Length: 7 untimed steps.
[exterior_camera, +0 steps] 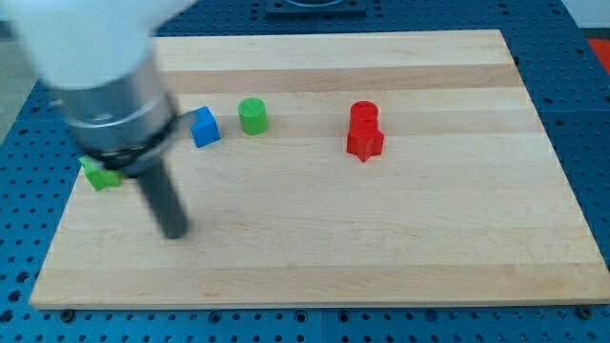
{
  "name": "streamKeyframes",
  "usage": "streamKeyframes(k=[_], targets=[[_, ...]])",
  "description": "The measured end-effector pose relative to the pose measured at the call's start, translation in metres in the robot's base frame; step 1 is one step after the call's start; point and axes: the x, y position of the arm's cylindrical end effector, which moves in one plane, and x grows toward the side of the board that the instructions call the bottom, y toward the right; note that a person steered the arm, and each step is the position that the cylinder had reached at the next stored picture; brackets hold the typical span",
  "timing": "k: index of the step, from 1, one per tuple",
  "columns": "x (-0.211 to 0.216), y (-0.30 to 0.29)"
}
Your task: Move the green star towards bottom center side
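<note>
Surroundings: pale wooden board (381, 248) with lengthwise grain, lying on a blue perforated bench that shows around its edges.
Camera view, arm: large white and grey arm body, blurred, fills the view's top left and hides part of the board beneath it.
Camera view, rod: straight dark rod descends from the arm; my tip (175, 232) sits on the wood near the view's left edge, below mid-height.
Hand state: no jaws exist on this rig, only the rod, so nothing is gripped and nothing can open or close.
Task block: small green star-like block (98, 175) lies up and to the view's left of my tip, near but apart, half covered by the arm; its shape is hard to make out.
Placement, judged: the tip is on the block's lower right, which would not drive it toward the bottom centre; it probably needs to go round to the block's upper left.
Other blocks: blue angular block (204, 127) and green cylinder (253, 115) lie above my tip, to its right; red cylinder (363, 113) touching a red star-like block (365, 141) stands well apart to the right.
Risk, judged: these neighbours are off the likely path.
</note>
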Motion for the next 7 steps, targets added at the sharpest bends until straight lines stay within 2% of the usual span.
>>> streamKeyframes(k=[1, 2, 3, 5, 7], targets=[[-0.018, -0.099], [-0.025, -0.105], [-0.064, -0.104], [-0.095, -0.099], [-0.059, -0.030]])
